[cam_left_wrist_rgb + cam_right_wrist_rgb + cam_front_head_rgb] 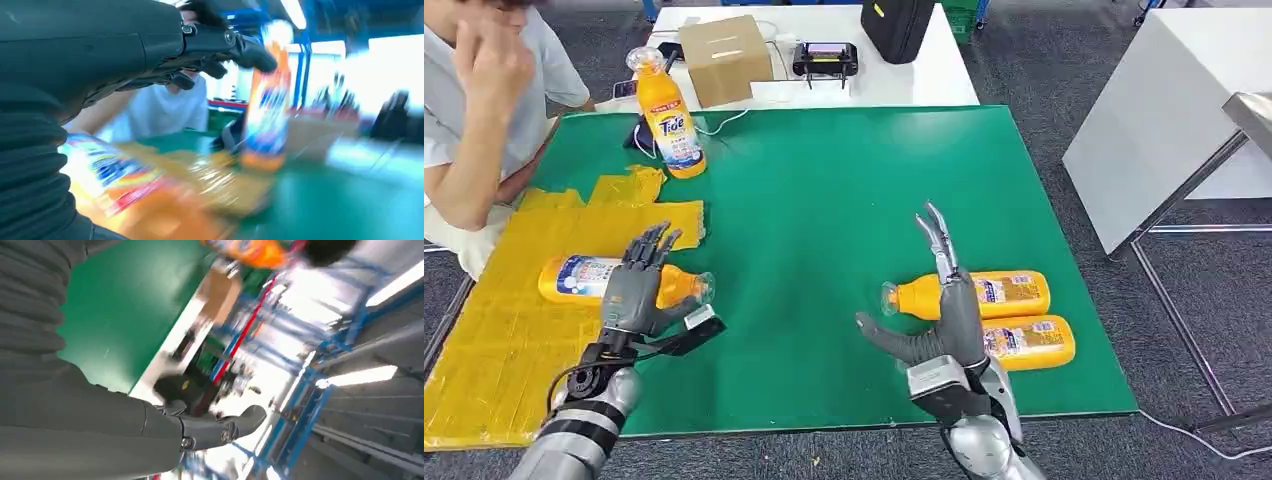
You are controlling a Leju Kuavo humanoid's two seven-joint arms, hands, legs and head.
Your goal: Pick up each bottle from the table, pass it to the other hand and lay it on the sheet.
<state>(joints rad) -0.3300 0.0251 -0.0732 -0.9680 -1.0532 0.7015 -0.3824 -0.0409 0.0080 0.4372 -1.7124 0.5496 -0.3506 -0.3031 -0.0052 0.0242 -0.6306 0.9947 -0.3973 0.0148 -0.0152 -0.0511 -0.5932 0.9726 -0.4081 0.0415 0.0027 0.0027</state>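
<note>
Both the left hand [636, 285] and right hand [944, 320] were spread wide, holding nothing. The nearest orange detergent bottle [979, 295] looked rigid, slick and fairly heavy; grasping mid-body seemed best.

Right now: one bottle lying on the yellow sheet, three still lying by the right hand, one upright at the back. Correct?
Not quite. The head view shows two bottles lying by the right hand, not three. One bottle lies on the yellow sheet, one stands at the back.
</note>
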